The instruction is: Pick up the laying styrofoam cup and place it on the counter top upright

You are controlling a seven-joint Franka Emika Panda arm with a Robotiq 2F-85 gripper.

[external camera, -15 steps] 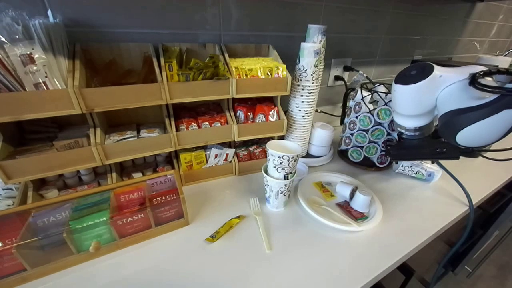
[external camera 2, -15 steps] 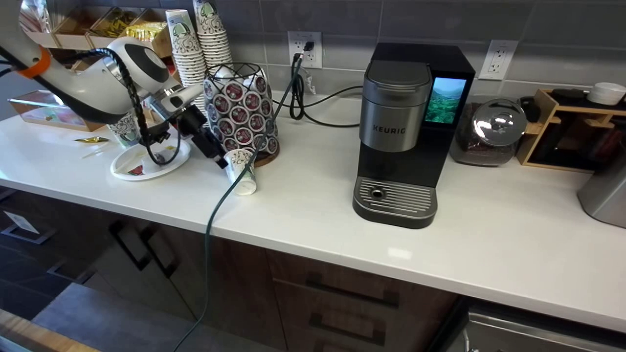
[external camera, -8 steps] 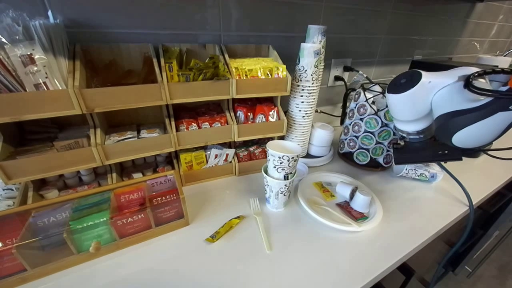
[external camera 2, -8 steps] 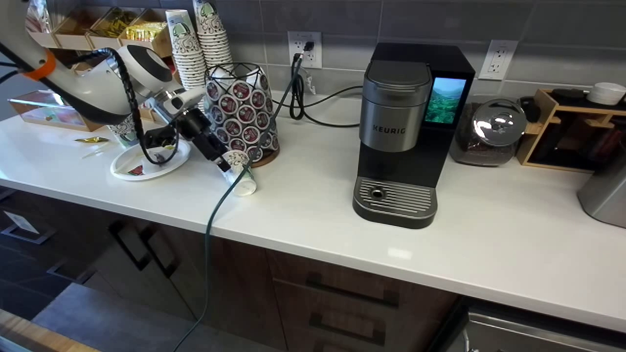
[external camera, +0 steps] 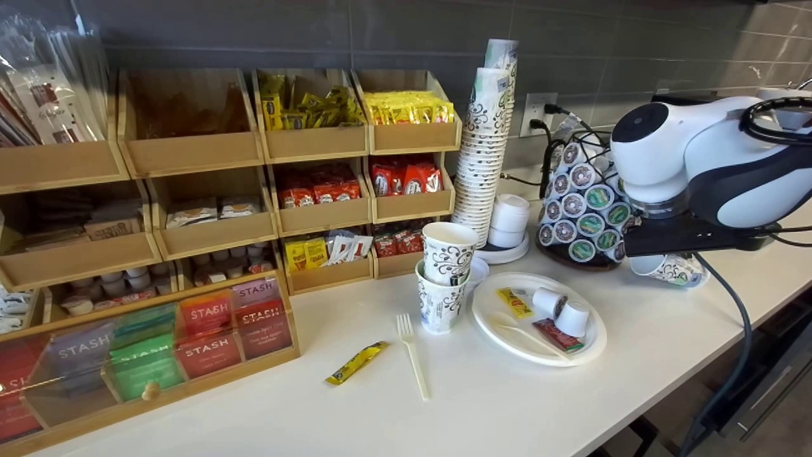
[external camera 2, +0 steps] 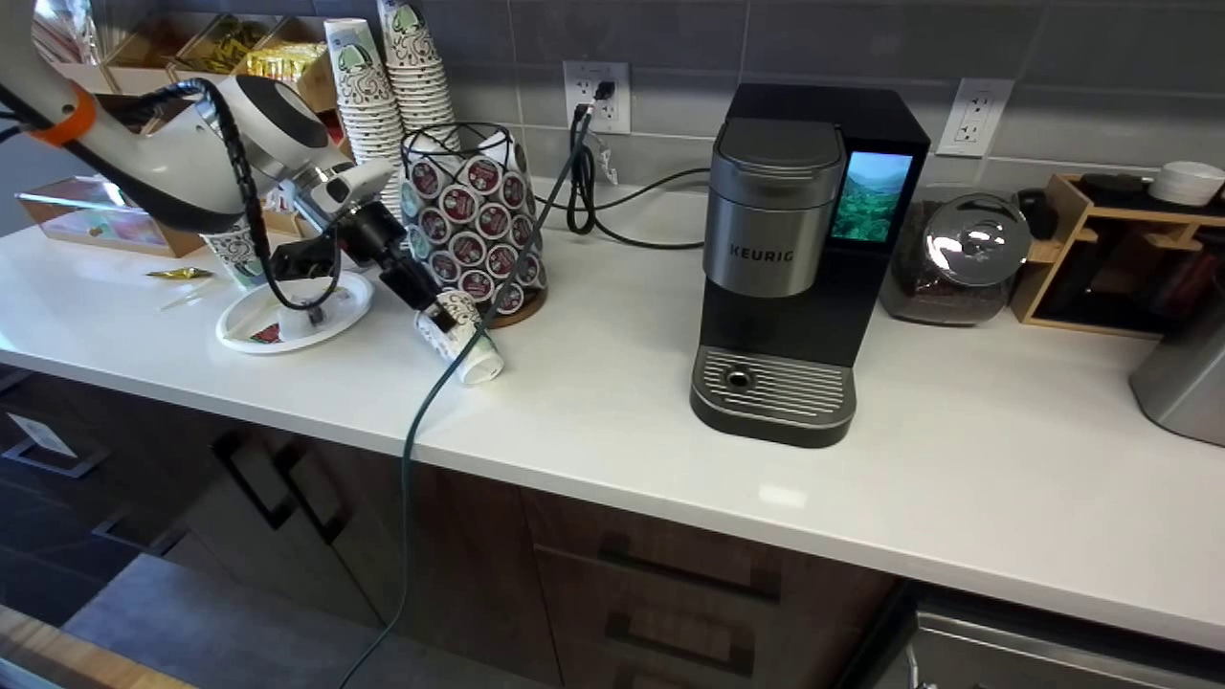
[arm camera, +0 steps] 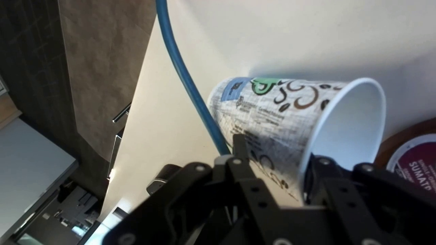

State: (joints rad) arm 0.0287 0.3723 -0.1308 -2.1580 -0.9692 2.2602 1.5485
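The jaws of my gripper (arm camera: 277,149) were closing, a narrowed gap showing between the fingers (arm camera: 240,148) in the wrist view, and I saw nothing clamped there. The styrofoam cup (arm camera: 269,115) lay on its side straight ahead, partly hidden behind the fingertips. One finger overlapped the lower part of its wall; the second stood at the rim, inside the mouth or just outside it, I couldn't tell which. Contact I couldn't confirm either.

Everything hung on the axis: the cup's length ran almost the same way the jaws were travelling, mouth towards the finger at the rim, base pointing off past its partner. Squeezing from there, I reckoned, would pinch the rim wall at best; spanning the body would call for a turn of the wrist first.

Farther out, the cable (arm camera: 180,69) passed close by the base, and in an exterior view it crossed in front of the cup, a likely snag on the lift. The pod rack (external camera 2: 526,311) stood near the mouth, and along the counter top (external camera 2: 612,402) sat the plate (external camera: 596,333).
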